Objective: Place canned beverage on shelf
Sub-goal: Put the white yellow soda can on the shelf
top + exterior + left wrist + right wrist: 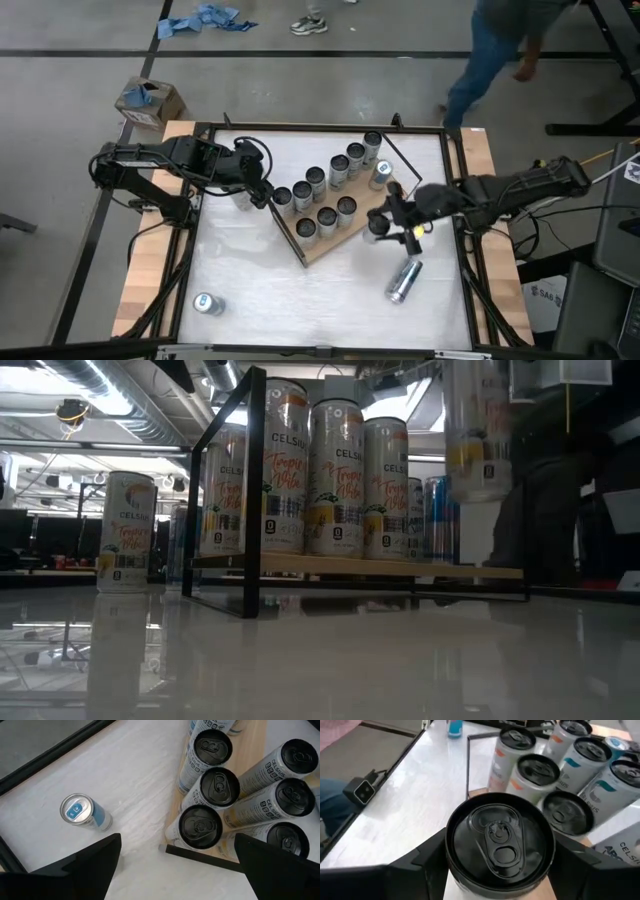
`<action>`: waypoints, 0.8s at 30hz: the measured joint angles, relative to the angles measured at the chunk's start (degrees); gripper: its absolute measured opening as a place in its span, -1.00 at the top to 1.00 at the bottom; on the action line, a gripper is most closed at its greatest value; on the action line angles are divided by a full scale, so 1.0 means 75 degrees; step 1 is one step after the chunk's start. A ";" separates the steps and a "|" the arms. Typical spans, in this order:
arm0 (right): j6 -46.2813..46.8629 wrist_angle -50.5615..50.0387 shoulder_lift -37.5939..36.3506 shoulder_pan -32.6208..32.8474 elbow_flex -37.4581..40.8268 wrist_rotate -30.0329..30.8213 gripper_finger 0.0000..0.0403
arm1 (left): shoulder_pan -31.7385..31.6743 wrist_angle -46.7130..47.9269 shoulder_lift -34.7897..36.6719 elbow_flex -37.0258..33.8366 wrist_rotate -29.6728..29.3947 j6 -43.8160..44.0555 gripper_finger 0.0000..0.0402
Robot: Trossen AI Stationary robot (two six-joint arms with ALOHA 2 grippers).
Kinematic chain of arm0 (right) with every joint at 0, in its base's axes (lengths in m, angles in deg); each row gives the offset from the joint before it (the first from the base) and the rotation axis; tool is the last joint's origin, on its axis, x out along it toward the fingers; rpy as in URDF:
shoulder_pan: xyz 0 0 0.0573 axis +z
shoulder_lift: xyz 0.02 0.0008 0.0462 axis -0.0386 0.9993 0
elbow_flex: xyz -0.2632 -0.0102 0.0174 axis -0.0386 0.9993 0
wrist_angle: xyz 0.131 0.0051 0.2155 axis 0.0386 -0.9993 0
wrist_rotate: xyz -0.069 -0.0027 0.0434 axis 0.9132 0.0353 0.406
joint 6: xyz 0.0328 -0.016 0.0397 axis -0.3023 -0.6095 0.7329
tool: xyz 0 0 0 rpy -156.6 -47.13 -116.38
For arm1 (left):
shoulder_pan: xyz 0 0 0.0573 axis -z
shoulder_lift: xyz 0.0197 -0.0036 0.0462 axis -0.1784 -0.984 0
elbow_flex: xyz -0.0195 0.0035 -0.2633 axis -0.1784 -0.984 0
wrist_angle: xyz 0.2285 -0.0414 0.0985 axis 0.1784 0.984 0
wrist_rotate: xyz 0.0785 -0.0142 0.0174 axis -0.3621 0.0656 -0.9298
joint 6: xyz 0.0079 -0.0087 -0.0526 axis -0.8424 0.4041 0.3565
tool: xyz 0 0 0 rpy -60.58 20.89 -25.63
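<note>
The right gripper (498, 865) was clamped on a black-topped can (499, 840), one finger on each side of its body. It held the can upright, long axis vertical, tab end up, at the right edge of the shelf (322, 247); in the low view the can looked raised above the board. The step in hand seemed to be the carry to the shelf. The next move would call for bringing the can over a free patch of board beside the standing cans (327, 195), lowering it straight and letting go without knocking its neighbours. Those cans stood upright in two rows along the board. Right of the shelf, another can (403, 280) lay on its side on the bench (260, 290). The left gripper (262, 190) waited with fingers wide apart and empty at the shelf's left end.
</note>
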 joint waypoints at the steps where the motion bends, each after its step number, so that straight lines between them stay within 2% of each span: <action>1: -0.0117 -0.0017 0.0000 -0.0180 0.0000 -0.0221 -0.26 | 0.0000 0.0000 0.0000 0.0000 -0.0001 0.0000 -0.89; 5: -0.0523 -0.0219 0.0000 -0.0885 0.0000 -0.0939 -0.26 | -0.0003 0.0002 0.0000 0.0000 -0.0001 0.0000 -0.89; 14: -0.1304 -0.0361 0.0009 -0.2153 0.0002 -0.1699 -0.26 | 0.0000 0.0003 0.0000 0.0000 -0.0001 0.0000 -0.89; 19: -0.1370 0.0573 0.0009 -0.2810 0.0785 -0.2422 -0.26 | -0.0001 0.0003 0.0000 0.0000 -0.0001 0.0000 -0.89; 24: -0.1381 0.1366 0.0009 -0.3265 0.1340 -0.2526 -0.27 | -0.0002 0.0001 0.0000 0.0000 0.0001 0.0000 -0.89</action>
